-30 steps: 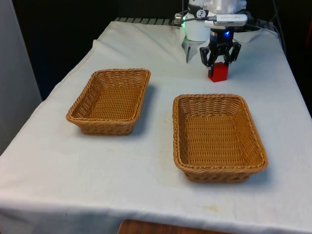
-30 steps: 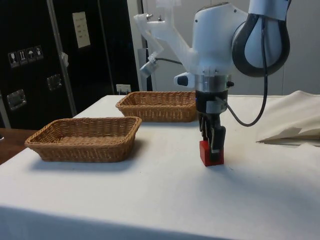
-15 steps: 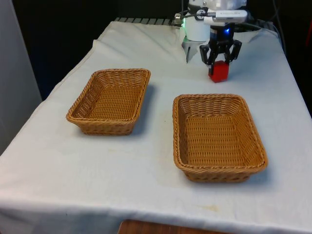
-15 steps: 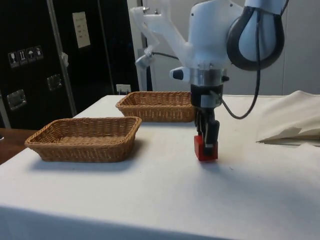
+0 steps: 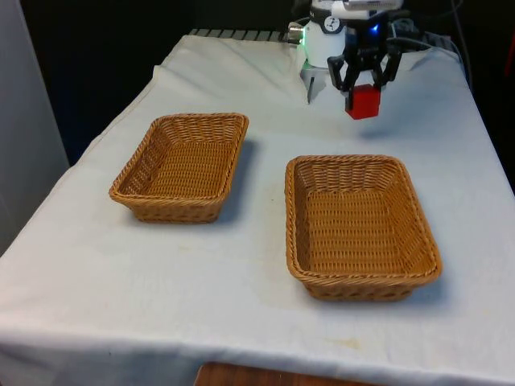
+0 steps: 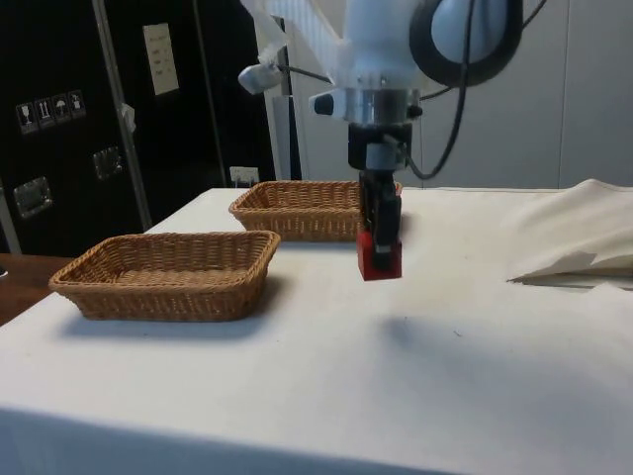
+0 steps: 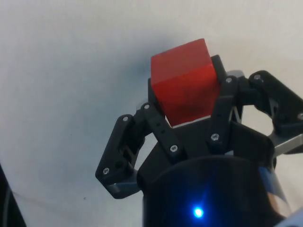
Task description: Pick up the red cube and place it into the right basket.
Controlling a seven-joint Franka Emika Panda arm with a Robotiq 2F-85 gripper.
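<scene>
Gripping red cube (image 5: 364, 101), tool (image 5: 364, 84) clamped, airborne

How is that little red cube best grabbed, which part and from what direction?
By two opposite flat faces, coming straight down from above. The red cube has parallel, smooth sides, so two fingers can press squarely on them without slipping. The gripper holds it just that way now: pointing down, its fingers clamped on opposite faces, the cube lifted off the white cloth.
</scene>
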